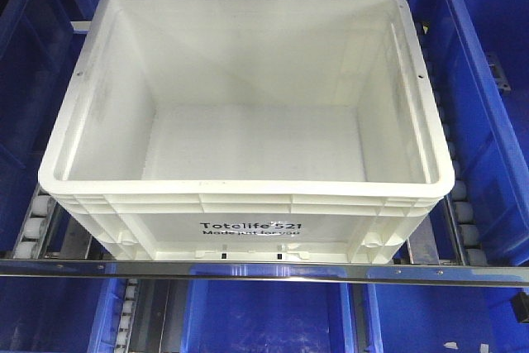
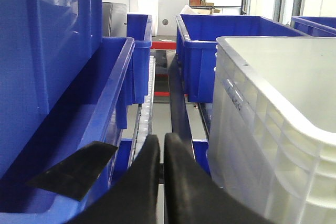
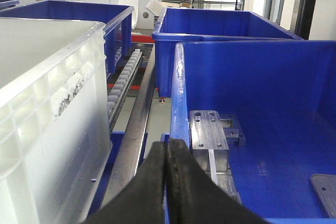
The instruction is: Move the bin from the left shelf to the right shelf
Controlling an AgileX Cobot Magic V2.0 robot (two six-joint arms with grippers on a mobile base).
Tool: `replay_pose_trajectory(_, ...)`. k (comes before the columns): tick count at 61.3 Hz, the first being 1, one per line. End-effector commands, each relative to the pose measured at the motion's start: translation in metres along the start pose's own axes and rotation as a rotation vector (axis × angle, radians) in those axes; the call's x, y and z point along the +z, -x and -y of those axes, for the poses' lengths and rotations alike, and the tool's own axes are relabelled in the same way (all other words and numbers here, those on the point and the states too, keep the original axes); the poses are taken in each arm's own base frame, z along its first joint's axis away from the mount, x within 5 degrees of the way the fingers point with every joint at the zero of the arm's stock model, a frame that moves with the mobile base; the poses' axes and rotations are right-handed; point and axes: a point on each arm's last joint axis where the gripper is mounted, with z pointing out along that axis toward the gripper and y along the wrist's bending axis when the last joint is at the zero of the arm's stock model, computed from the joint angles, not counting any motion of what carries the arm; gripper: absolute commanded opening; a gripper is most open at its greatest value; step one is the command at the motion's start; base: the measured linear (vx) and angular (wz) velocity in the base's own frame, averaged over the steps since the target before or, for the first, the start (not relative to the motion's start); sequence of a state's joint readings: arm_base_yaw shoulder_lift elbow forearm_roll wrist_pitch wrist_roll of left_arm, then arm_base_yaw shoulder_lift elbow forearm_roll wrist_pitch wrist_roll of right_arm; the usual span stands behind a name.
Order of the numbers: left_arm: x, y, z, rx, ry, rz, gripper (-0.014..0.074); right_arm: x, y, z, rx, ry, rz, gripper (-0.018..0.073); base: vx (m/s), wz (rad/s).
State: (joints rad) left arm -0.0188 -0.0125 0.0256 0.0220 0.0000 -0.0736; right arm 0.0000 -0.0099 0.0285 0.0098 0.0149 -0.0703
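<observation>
The white bin [image 1: 248, 219], printed "Totelife 521", sits empty on the roller shelf in the middle of the front view. No gripper shows in that view. In the left wrist view the bin [image 2: 262, 129] fills the right side, and my left gripper [image 2: 162, 141] hangs just left of its side wall, fingers nearly touching with nothing between them. From the right wrist camera the bin [image 3: 47, 103] stands on the left. My right gripper [image 3: 166, 145] is to its right, over the gap beside a blue bin's rim, pressed shut and empty.
Blue bins [image 1: 488, 105] flank the white one on both sides, behind and on the level below. Roller tracks [image 3: 123, 85] and a steel front rail [image 1: 264, 270] frame the shelf. A metal block [image 3: 210, 129] lies in the right blue bin. A black flap [image 2: 73, 171] sticks out at lower left.
</observation>
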Motion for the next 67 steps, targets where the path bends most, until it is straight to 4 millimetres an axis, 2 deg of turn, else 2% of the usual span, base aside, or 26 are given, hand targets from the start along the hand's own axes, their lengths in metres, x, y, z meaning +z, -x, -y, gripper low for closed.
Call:
replay_pose_trajectory(1,-0.0018,0.0137,0.0012,-0.015,-0.015,0.103,-0.0001,-0.0007,0.0023,0.0005,-0.004,-0.010,0.077,-0.0008,0.00,0.00)
replay_pose_trajectory(38,-0.0018,0.0137,0.0012,-0.015,-0.015,0.103,-0.0001,-0.0016,0.0098,-0.0005,0.017,-0.003,0.159,-0.0008,0.00,0.00)
replay_pose_trajectory(67,-0.0018,0.0137,0.0012,-0.015,-0.015,0.104,-0.0001,-0.0014,0.0083,0.0010,-0.018,-0.030,0.143,-0.0008,0.00,0.00)
